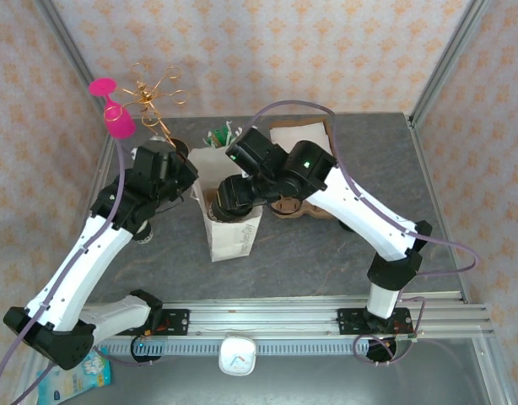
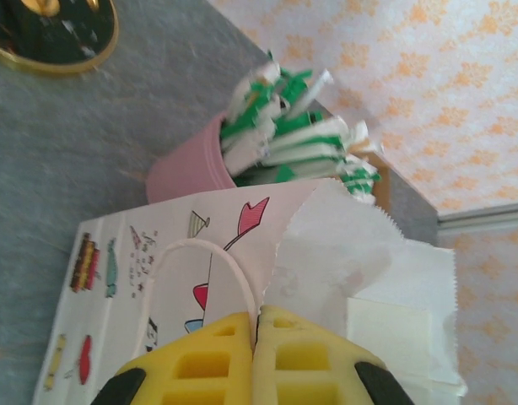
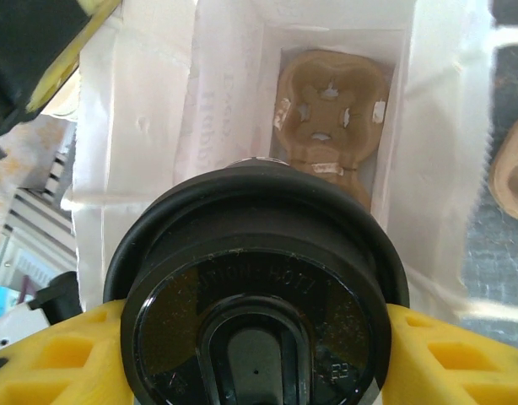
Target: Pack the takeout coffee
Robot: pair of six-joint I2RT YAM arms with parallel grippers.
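The right claw (image 3: pixel 255 354) is gripping the lidded coffee (image 3: pixel 255 278) over the bag (image 3: pixel 141 126) that the shut left claw (image 2: pixel 257 337) is pinching open, risking the cup snagging the rim and tipping beneath it.

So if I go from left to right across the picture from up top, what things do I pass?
Pink toy → gold wire flower → white paper bag → brown cup carrier → right arm's base.
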